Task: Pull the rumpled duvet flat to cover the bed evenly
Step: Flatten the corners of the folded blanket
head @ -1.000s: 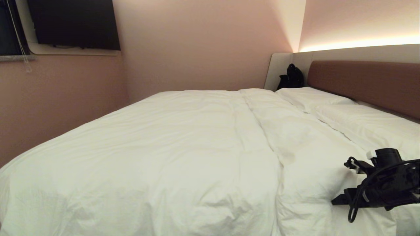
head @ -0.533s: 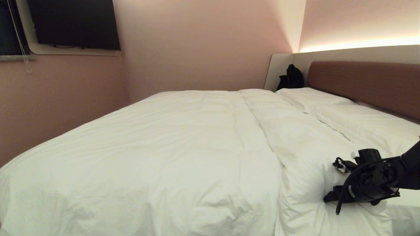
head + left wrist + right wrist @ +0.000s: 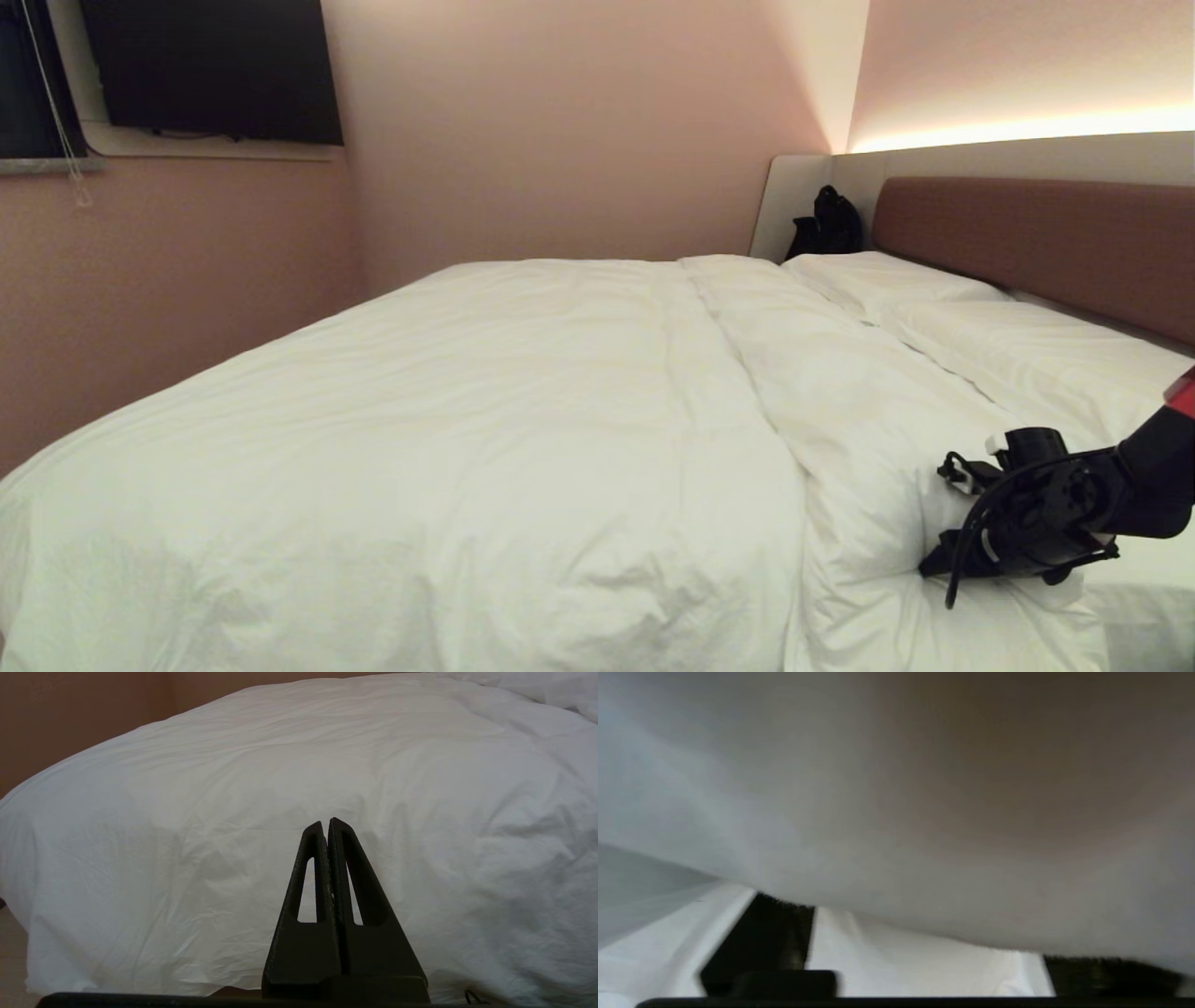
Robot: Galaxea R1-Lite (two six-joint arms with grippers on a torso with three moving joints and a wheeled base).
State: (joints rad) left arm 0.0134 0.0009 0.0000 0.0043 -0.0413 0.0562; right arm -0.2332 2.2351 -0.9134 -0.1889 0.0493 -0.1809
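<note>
- Right wrist view: the right gripper point(image 3: 920, 970) has pushed in under the near edge of the duvet point(image 3: 896, 812); its two fingers stand apart with white cloth between them, not yet pinched, so I judge a grab is being set up.
- In the head view the right gripper point(image 3: 943, 513) has moved forward against the duvet's point(image 3: 523, 439) folded edge.
- The left gripper point(image 3: 329, 826) hangs parked at the bed's side, fingers together, empty.
- Farther off, the duvet covers most of the bed point(image 3: 1036, 238), short of the pillows point(image 3: 1018, 345).

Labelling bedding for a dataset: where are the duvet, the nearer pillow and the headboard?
duvet point(image 3: 485, 420), head view, its broad top.
nearer pillow point(image 3: 1036, 359), head view, its middle.
headboard point(image 3: 1046, 233), head view, brown padded face.
</note>
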